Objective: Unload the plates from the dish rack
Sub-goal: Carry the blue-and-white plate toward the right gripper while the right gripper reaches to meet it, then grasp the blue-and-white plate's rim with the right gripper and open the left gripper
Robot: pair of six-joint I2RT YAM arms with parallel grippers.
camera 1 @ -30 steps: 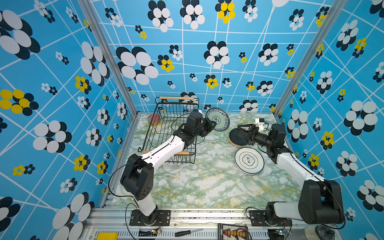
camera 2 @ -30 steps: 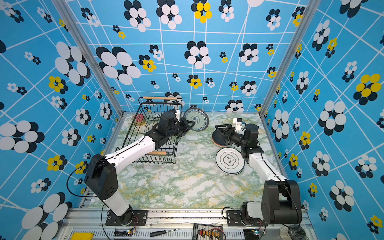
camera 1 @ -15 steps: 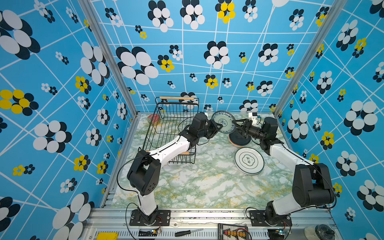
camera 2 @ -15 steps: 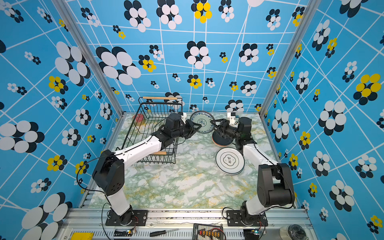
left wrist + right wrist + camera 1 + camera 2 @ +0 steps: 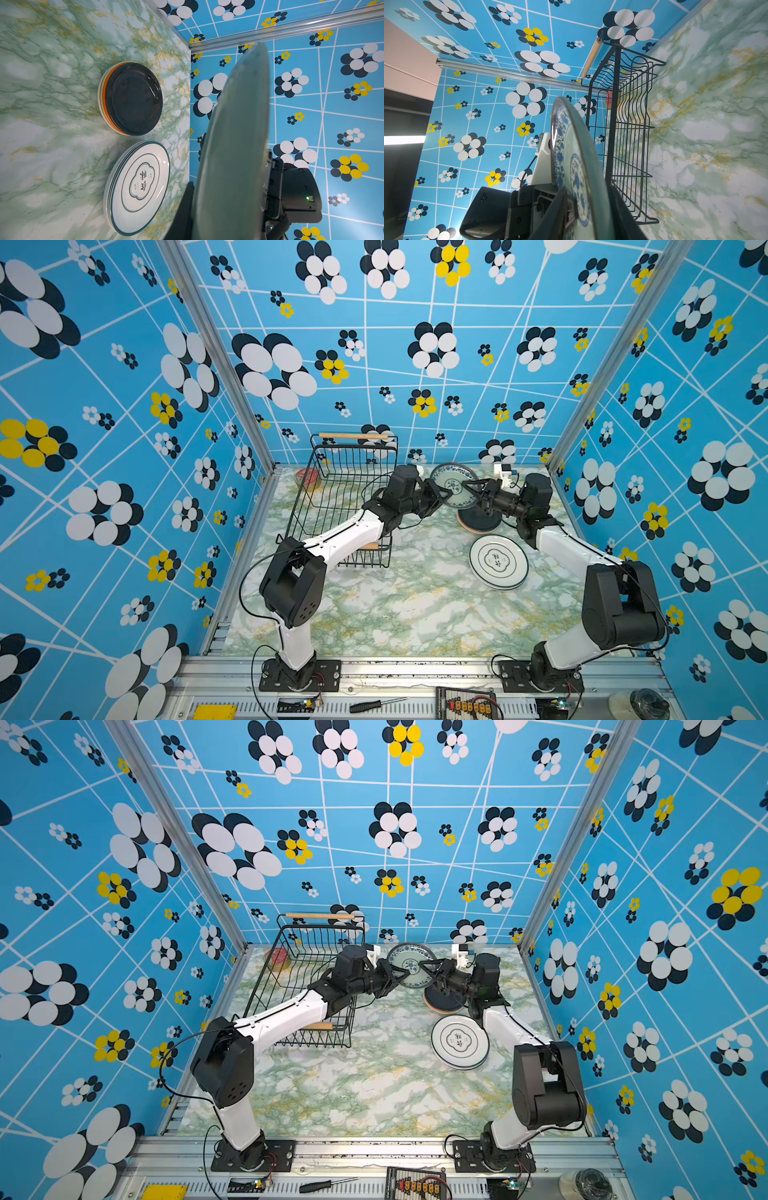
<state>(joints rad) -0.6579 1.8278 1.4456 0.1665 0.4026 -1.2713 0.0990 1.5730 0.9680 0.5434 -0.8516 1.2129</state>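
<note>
A teal-patterned plate hangs on edge in the air between the dish rack and the stacked plates. My left gripper is shut on its left rim. My right gripper is closing on its right rim. The left wrist view shows the plate's plain back in my left gripper. In the right wrist view its patterned face sits inside my right gripper, one finger on each side. No plates show in the rack.
On the right of the marble table lie a stack of small plates with a black one on top and a stack of white emblem plates. A red-lidded tin sits at the rack's far left.
My left arm carried the teal-patterned plate rightward, away from the rack. My right gripper swung left from above the black-topped stack to the plate and began closing its jaws on the rim.
</note>
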